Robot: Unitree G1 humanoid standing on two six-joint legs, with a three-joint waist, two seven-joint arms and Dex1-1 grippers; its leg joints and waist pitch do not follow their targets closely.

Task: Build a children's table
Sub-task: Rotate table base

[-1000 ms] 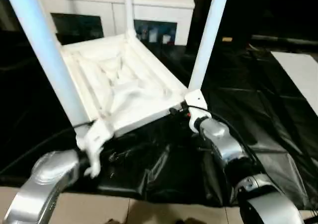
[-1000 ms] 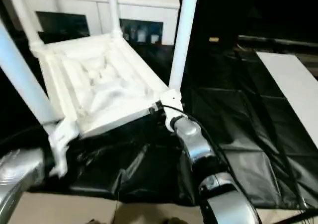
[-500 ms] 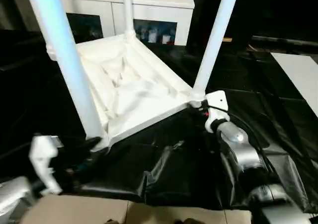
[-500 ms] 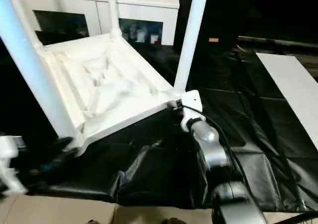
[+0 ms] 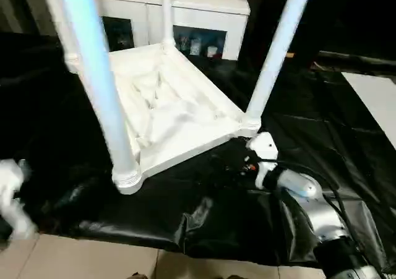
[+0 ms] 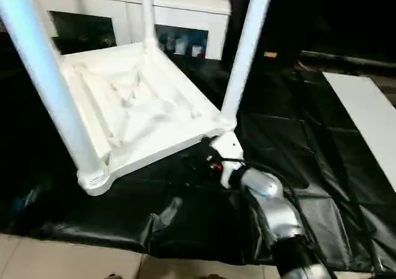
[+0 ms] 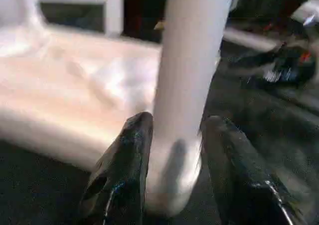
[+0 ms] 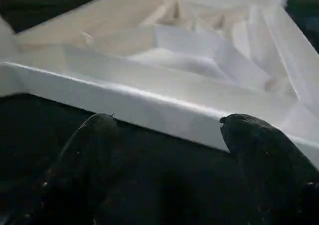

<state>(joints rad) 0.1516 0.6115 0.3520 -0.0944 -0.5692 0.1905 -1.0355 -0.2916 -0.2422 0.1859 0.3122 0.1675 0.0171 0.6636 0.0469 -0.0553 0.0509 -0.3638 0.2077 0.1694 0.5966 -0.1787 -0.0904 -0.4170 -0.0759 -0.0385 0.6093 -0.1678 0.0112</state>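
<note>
Table leg point(image 7: 192, 75) stands ahead of my left gripper's point(image 7: 174, 135) two black fingers point(image 7: 124, 170), which sit partly apart short of it without clamping it. My right gripper's point(image 8: 169, 130) fingers point(image 8: 87, 150) are spread wide, empty, facing the long white edge of the children's table point(image 5: 173, 112). That table lies upside down on black plastic sheeting point(image 5: 322, 137) on the floor, legs pointing up, ribbed underside showing. Behind it stands a white cabinet point(image 5: 204, 7) with glass doors.
</note>
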